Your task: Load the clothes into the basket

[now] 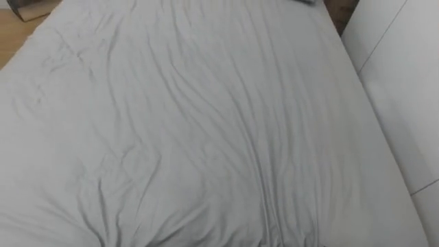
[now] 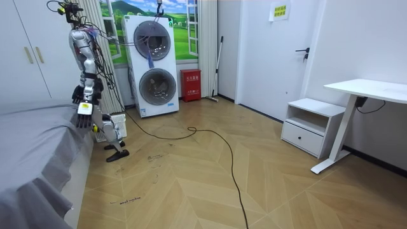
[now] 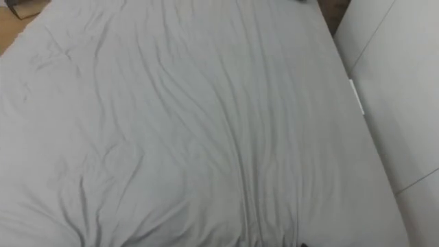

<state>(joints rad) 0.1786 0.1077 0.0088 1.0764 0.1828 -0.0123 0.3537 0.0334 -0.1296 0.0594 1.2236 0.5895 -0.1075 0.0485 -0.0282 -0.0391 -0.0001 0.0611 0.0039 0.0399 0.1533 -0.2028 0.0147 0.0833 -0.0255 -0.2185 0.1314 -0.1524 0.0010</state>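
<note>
The robot stands beside the bed [image 2: 28, 146], looking down on its creased grey sheet [image 1: 206, 123]. The white basket [image 2: 118, 124] sits upright on the floor just behind its legs, toward the stacked washers [image 2: 154, 63]. The left hand [image 2: 84, 116] hangs at the bed's edge, fingers straight and holding nothing. The right hand [image 2: 78, 95] is just above it; I cannot tell whether it is open or closed. The yellow wall sign [image 2: 278, 10] is too small to read.

Left hand [image 2: 84, 114] hangs, apparently relaxed (right hand [image 2: 78, 95] beside).
</note>
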